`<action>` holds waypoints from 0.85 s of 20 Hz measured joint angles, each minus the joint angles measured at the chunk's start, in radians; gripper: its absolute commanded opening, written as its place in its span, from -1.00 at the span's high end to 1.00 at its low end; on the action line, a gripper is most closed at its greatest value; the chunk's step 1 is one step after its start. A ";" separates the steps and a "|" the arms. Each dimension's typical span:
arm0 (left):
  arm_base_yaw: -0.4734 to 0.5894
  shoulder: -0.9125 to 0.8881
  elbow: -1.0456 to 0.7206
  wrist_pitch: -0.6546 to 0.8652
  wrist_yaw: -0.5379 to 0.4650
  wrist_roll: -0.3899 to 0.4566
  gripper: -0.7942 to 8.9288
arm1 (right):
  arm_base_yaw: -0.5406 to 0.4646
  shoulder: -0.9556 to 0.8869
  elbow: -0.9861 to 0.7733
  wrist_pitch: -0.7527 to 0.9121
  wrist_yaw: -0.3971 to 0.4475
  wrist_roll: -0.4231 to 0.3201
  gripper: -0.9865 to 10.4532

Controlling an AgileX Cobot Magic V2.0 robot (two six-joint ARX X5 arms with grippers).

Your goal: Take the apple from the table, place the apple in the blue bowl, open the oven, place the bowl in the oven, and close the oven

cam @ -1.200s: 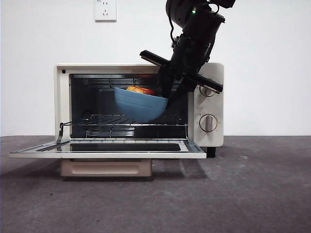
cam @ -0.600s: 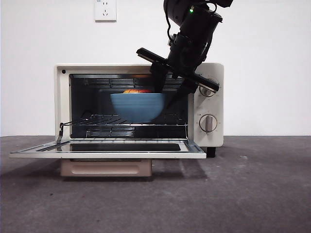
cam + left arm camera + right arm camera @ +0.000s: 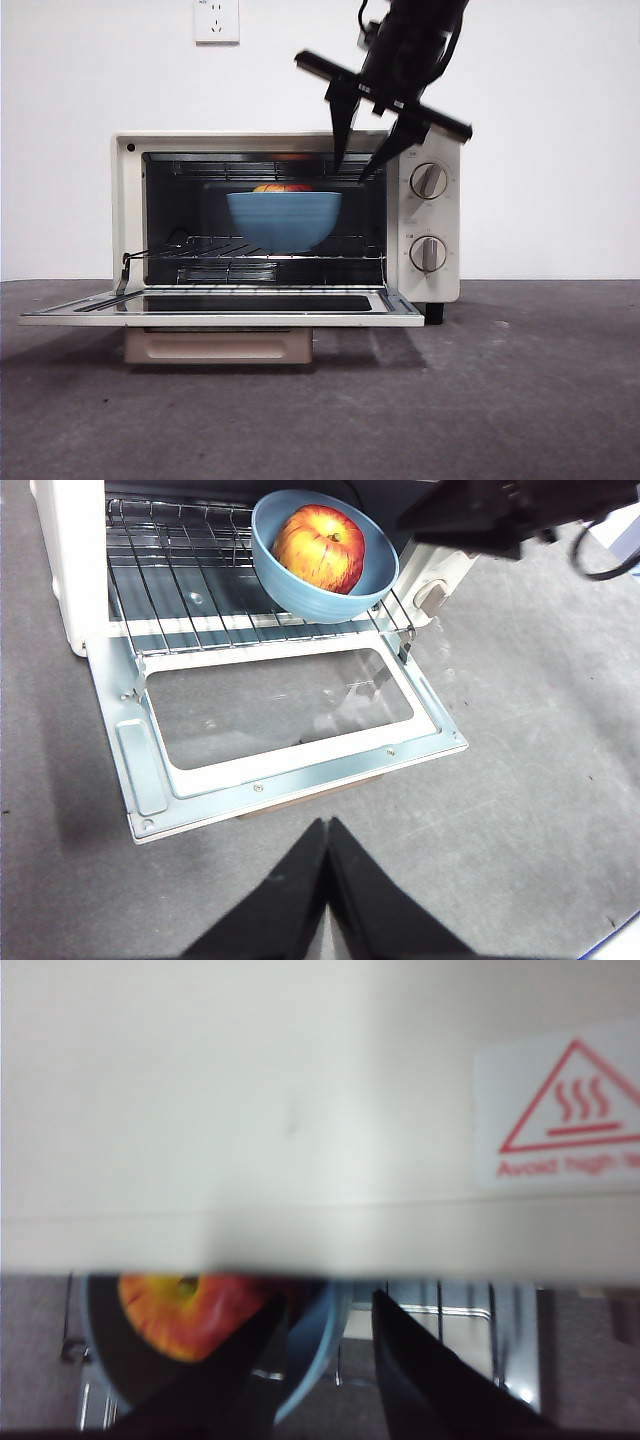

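The blue bowl (image 3: 285,222) stands level on the wire rack inside the open oven (image 3: 126,215), with the apple (image 3: 283,187) showing above its rim. My right gripper (image 3: 353,172) hangs open and empty just above the bowl's right rim, at the oven's upper front edge. In the right wrist view its jaws (image 3: 327,1305) stand apart just in front of the oven top (image 3: 250,1110), with the apple (image 3: 165,1312) and bowl (image 3: 312,1345) below. The left wrist view shows the bowl (image 3: 325,602) holding the apple (image 3: 320,548). My left gripper (image 3: 326,825) is shut, above the table before the door.
The oven door (image 3: 220,312) lies folded down flat toward the front, its glass pane (image 3: 290,705) facing up. Two knobs (image 3: 429,181) sit on the oven's right panel. A wall socket (image 3: 217,20) is on the white wall behind.
My right gripper set the tilted bowl level on the rack, let go of its rim and rose toward the oven top. The left gripper shows no earlier frame.
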 measured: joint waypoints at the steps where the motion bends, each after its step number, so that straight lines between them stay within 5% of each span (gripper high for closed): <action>1: 0.000 0.005 0.000 0.006 0.000 0.000 0.82 | 0.000 -0.023 0.000 -0.013 0.000 -0.027 0.59; 10: 0.075 0.259 -0.043 0.259 0.070 -0.019 0.82 | 0.045 -0.358 0.000 -0.332 0.077 -0.475 0.59; 17: 0.201 0.542 -0.065 0.447 0.089 -0.050 0.82 | 0.075 -0.679 -0.240 -0.345 0.078 -0.531 0.59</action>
